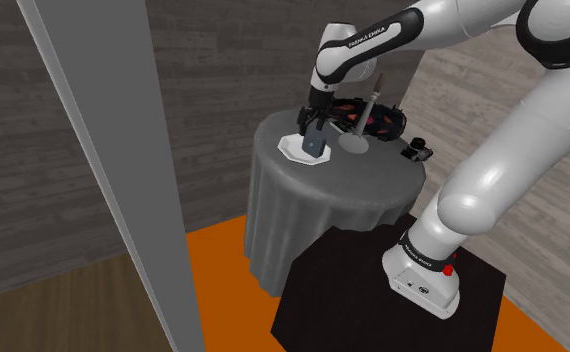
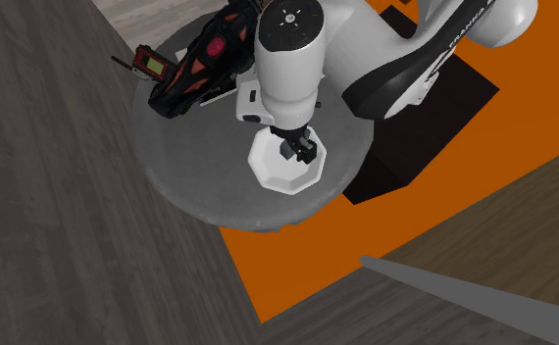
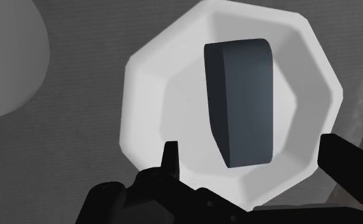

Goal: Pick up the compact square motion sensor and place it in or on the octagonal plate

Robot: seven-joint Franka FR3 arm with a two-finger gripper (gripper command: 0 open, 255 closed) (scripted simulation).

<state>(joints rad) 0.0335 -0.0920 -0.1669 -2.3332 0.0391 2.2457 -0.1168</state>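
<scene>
The motion sensor (image 3: 244, 102) is a dark blue-grey block with rounded corners, standing on edge inside the white octagonal plate (image 3: 148, 83). My gripper (image 3: 250, 151) hangs just above it, open, with one black finger on each side of the sensor and neither touching it. In the shoulder view the sensor (image 1: 316, 143) stands in the plate (image 1: 293, 151) on the near left of the round table, right under the gripper (image 1: 313, 126). Seen from above in the second exterior view, the hand covers most of the sensor (image 2: 304, 152) over the plate (image 2: 273, 174).
The round table (image 1: 323, 190) wears a grey cloth. Behind the plate lie a black and red object (image 1: 373, 115), a flat grey disc with a stick (image 1: 356, 143) and a small dark gadget (image 1: 418, 150). A grey post (image 1: 123, 180) stands on the left, over an orange floor (image 1: 223, 250).
</scene>
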